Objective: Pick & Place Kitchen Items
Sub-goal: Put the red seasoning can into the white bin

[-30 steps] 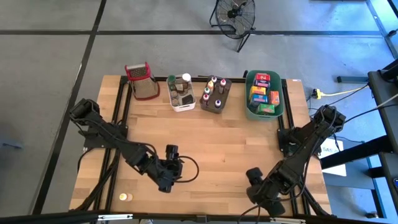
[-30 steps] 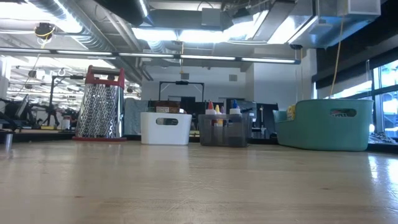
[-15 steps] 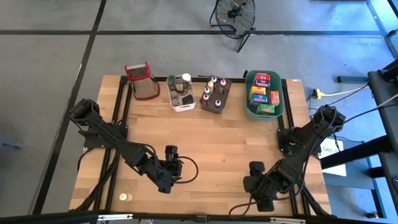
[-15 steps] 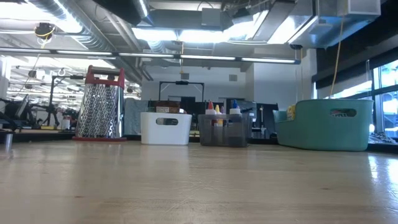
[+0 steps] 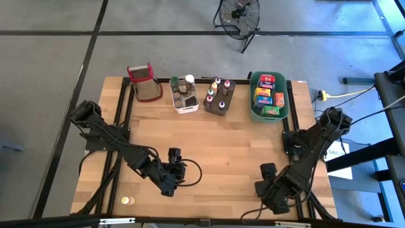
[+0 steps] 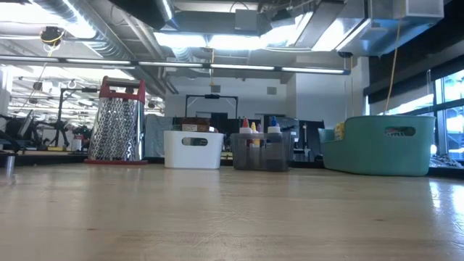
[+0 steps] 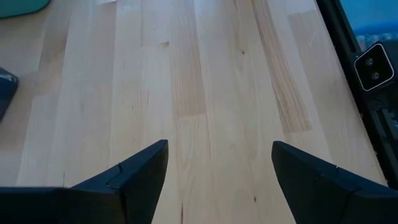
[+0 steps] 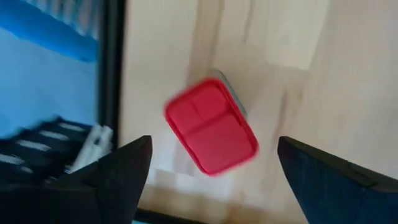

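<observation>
Your right gripper (image 8: 208, 180) sits at the near right of the table (image 5: 234, 145), jaws spread wide, looking at a small red-lidded box just below; it holds nothing. Left gripper (image 7: 217, 180) rests near centre, jaws apart and empty, likely waiting. The kitchen items (image 5: 268, 95) are sorted in tubs along the far edge; one small jar (image 5: 128, 200) lies stray near left.

A grey floor (image 5: 57, 76) crossed by dark lines is surrounding the wooden table (image 5: 221, 145), with a black fan (image 5: 239, 14) standing beyond it. Overhead, strip lights (image 6: 217, 40) are glowing among ducts, and daylight is entering through windows (image 6: 451, 101).
</observation>
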Robot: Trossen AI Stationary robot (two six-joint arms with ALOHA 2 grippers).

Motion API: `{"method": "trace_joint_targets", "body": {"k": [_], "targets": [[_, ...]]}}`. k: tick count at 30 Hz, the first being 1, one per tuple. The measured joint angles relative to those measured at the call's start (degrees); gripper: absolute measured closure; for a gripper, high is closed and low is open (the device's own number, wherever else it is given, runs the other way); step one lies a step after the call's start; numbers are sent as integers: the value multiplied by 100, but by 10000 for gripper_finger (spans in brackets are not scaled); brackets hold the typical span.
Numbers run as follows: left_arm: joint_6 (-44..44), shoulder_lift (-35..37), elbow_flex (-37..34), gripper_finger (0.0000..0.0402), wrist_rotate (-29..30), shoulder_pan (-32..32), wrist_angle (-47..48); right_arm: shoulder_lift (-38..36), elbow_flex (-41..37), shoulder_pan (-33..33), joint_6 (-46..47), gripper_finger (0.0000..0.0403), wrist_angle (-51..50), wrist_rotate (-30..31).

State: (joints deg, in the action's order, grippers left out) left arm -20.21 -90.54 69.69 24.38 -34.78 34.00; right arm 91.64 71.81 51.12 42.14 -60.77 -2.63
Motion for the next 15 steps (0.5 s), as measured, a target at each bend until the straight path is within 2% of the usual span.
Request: {"method": "trace_joint_targets", "body": {"k": [4, 9, 15], "targets": [[0, 0, 0, 121, -2, 1, 0, 0, 0, 107, -202, 52, -430, 93], [14, 0, 0, 119, -46, 1, 2, 0, 0, 156, -330, 52, -505, 83], [65, 0, 0, 121, -197, -1, 1, -2, -57, 192, -345, 52, -687, -193]]}}
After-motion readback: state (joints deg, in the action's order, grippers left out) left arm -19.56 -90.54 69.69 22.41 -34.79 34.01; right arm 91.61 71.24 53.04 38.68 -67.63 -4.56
